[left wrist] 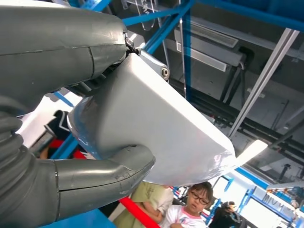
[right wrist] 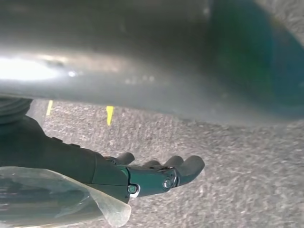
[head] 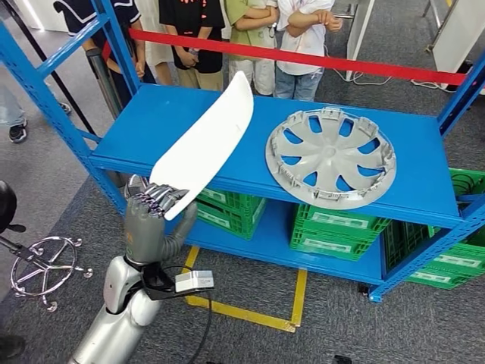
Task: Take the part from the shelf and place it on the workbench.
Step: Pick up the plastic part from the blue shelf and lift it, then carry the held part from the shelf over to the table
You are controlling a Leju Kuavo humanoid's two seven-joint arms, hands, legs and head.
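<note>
Head view, part: white part [head: 206, 144], long, smooth, curved, rounded at the far end; raised at a slant over the front edge of the blue shelf [head: 160, 121], lower end clamped in the left hand [head: 150, 220].
Head view, on the shelf: silver wheel cover [head: 330, 156] lying flat on the top board, well apart from the part.
Head view, crates: green crates [head: 332, 231] on the lower board; contents hidden by the board above.
Head view, behind: people [head: 245, 38] past a red bar [head: 297, 57], cut off at the frame's edge.
Left wrist view, part: white part [left wrist: 157, 123], glossy, pinched between thick grey thumb [left wrist: 107, 173] and the fingers [left wrist: 64, 42] of the left hand [left wrist: 53, 118]; held end partly covered.
Right wrist view, hand: right hand [right wrist: 143, 175] over grey floor [right wrist: 232, 166], fingers stretched out, holding nothing.
Right wrist view, unclear: blurred grey shape across the frame, not identifiable.
</note>
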